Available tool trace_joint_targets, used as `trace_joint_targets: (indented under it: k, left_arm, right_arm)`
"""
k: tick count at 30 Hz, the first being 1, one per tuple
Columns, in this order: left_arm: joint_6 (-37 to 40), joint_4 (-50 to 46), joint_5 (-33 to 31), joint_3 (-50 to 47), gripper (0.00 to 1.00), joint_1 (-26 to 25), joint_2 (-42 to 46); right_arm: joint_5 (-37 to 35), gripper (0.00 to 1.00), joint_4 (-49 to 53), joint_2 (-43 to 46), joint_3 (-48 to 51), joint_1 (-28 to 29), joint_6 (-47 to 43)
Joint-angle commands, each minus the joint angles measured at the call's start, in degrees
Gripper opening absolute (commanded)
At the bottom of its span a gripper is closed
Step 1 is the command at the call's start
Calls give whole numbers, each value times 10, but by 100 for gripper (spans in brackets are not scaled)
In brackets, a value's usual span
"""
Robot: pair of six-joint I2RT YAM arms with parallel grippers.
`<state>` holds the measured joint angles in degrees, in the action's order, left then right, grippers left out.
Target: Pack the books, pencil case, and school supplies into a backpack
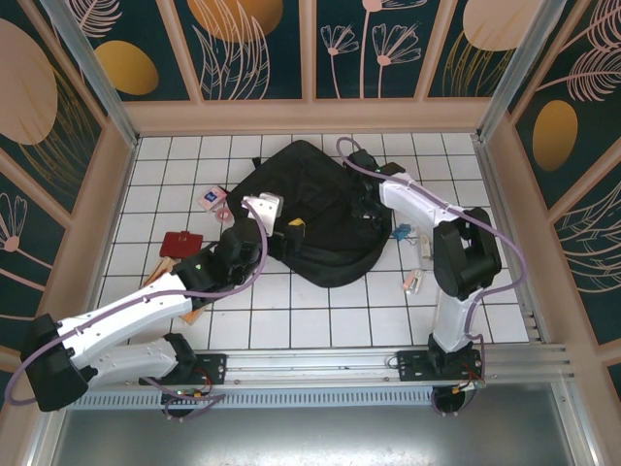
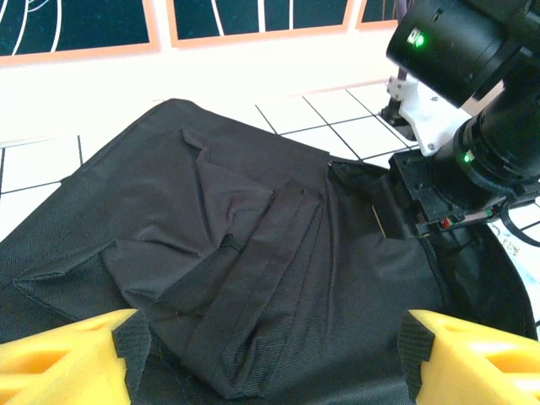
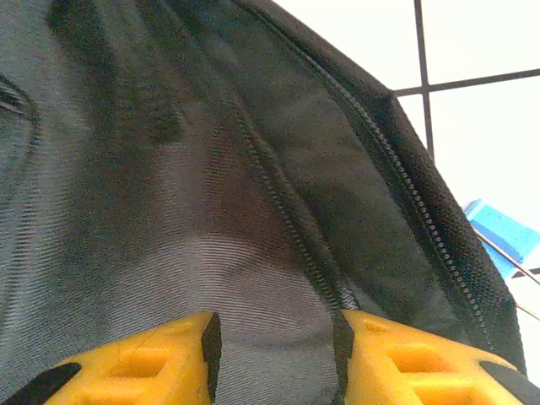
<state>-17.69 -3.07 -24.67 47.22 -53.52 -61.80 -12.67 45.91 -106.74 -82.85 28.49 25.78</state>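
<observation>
The backpack (image 1: 310,184) is plain black, the table (image 1: 320,316) white with a thin dark grid. The walls (image 1: 262,58) are dark teal with orange discs and pale pink plant outlines, framed in peach

A: What did the counter (image 1: 320,320) look like?
B: White square tiles with thin dark grid lines, boxed in on three sides.
A: And the walls?
B: At twelve o'clock stood dark teal panels (image 1: 257,49) drawn with pale plant outlines and golden-orange discs, split by peach-coloured battens. A pale ledge (image 1: 310,116) ran along their foot. Similar panels closed off nine and three o'clock.
A: Any metalwork?
B: A silvery post (image 1: 92,68) slanted up at eleven o'clock, and a matching right post (image 1: 521,73) at one. At six o'clock a slotted aluminium rail (image 1: 320,364) crossed the near edge, with a dull grey sheet (image 1: 320,437) nearer still.
</observation>
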Motion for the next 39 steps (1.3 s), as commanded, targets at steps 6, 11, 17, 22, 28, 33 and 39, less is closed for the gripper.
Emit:
trace_joint_targets:
  k: [6, 11, 17, 22, 28, 33, 39]
  left_arm:
    - [-5, 17, -8, -11, 79, 3, 9]
    - [-5, 18, -9, -13, 79, 3, 10]
    - [-5, 21, -9, -14, 77, 2, 6]
    - [2, 5, -16, 7, 78, 2, -4]
    - [4, -28, 8, 64, 80, 2, -44]
    - [8, -50, 58, 125, 81, 2, -102]
    - [9, -60, 141, 192, 82, 2, -171]
  right_arm:
    - [-79, 46, 31, -48, 8, 2, -19]
    - [-89, 38, 12, -70, 24, -1, -24]
    - [-47, 0, -3, -25, 16, 0, -24]
    - [29, 0, 5, 36, -15, -4, -9]
    - [200, 0, -29, 100, -8, -42, 50]
    - [342, 0, -89, 140, 36, -95, 150]
    - [429, 0, -141, 167, 61, -132, 284]
